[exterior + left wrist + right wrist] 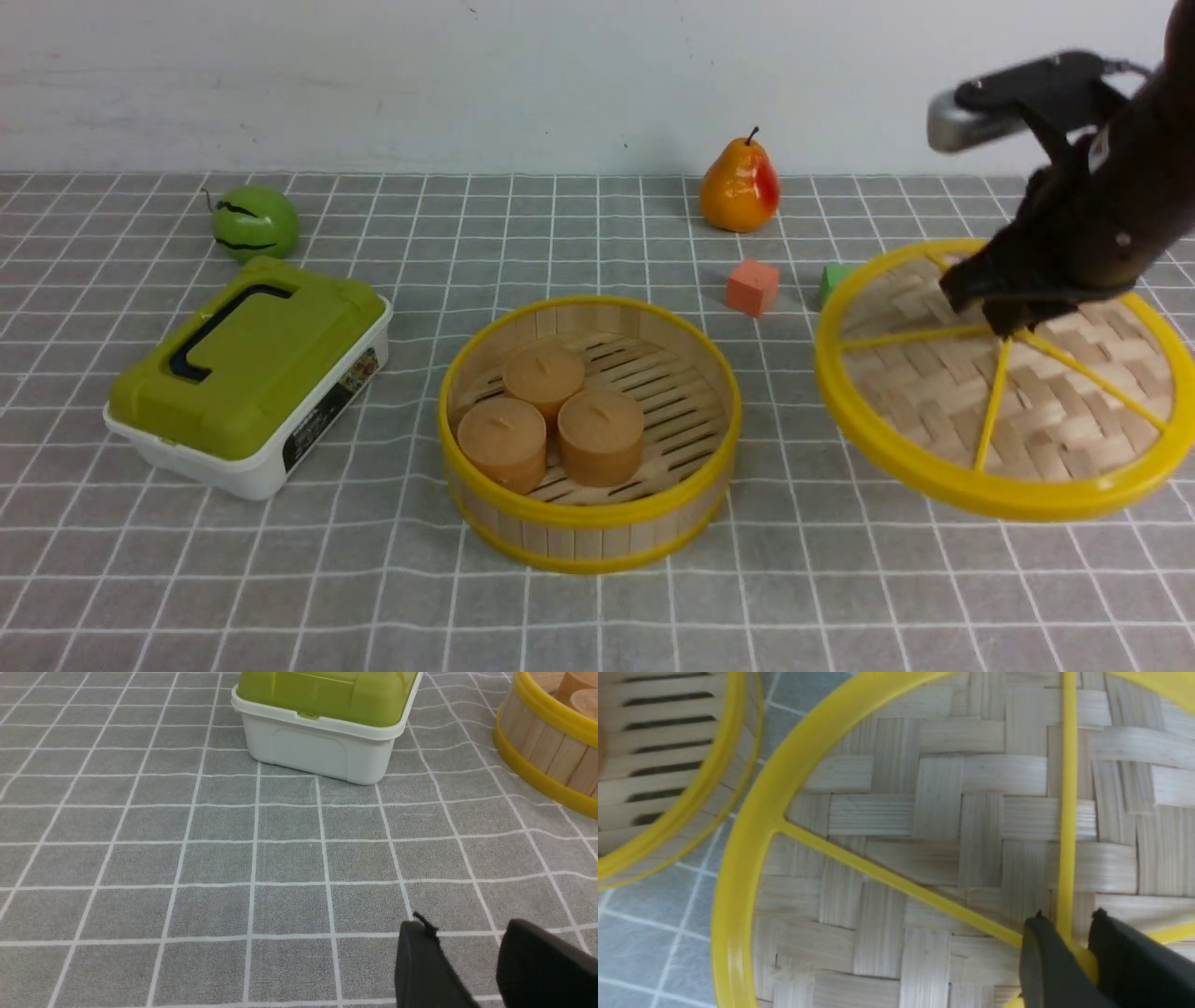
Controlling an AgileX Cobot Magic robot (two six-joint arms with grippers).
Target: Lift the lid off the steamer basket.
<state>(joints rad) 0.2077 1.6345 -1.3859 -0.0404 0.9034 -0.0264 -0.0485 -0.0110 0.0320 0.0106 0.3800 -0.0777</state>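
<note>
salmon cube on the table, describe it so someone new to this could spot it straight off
Start from the round steamer basket in the middle of the front view, then look beyond its right side, toward the pear. The small salmon-pink cube sits just in front of that pear; the block beside it is green and partly hidden by the raised lid.

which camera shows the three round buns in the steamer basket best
The front view: all three buns sit in full sight in the basket. The left wrist view catches only parts of two at its edge; the right wrist view, just a blurred sliver.
</note>
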